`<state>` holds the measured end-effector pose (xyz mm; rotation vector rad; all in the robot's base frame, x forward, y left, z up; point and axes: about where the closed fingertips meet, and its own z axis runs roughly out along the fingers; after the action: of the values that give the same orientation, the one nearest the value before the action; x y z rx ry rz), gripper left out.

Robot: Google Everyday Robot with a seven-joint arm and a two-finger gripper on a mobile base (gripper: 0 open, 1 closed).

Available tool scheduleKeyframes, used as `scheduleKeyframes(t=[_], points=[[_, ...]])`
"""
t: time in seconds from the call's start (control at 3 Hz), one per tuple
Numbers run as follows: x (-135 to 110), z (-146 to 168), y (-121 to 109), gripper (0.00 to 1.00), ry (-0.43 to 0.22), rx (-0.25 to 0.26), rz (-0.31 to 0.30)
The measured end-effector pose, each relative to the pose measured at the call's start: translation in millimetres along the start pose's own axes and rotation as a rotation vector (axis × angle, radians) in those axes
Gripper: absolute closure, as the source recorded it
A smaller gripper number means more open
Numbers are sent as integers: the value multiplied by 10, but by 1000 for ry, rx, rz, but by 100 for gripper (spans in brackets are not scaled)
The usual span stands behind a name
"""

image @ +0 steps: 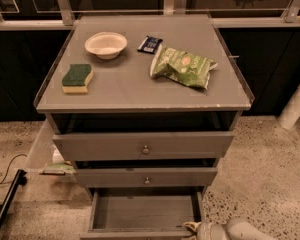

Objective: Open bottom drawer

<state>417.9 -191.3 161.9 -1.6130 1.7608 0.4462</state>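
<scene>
Camera view looks down on a grey cabinet whose counter [140, 91] carries a bowl [105, 44], a sponge [77, 78], a dark packet [149, 44] and a green chip bag [183, 67]. The bottom drawer [140, 211] sits at 6 o'clock in the frame, pulled out further than the middle drawer [180, 176] and the top drawer [115, 146] above it, with its plain grey inside showing. Its front panel is mostly cut off by the lower edge, and its knob is out of sight. The gripper [195, 228] is at 5 o'clock, right at the drawer's front right corner; whether the jaws are open or closed I cannot tell. The opening looks largely done. To finish it well, any further pull should run straight toward 6 o'clock, along the drawer's slides, since a pull from one corner could skew the drawer and jam it.
</scene>
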Motion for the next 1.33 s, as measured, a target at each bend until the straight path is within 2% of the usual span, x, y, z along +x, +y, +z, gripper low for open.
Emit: scheduleKeyframes(t=[1.0, 1.33], points=[[44, -180, 518, 100, 4, -41, 63], [36, -197, 526, 100, 4, -42, 65]])
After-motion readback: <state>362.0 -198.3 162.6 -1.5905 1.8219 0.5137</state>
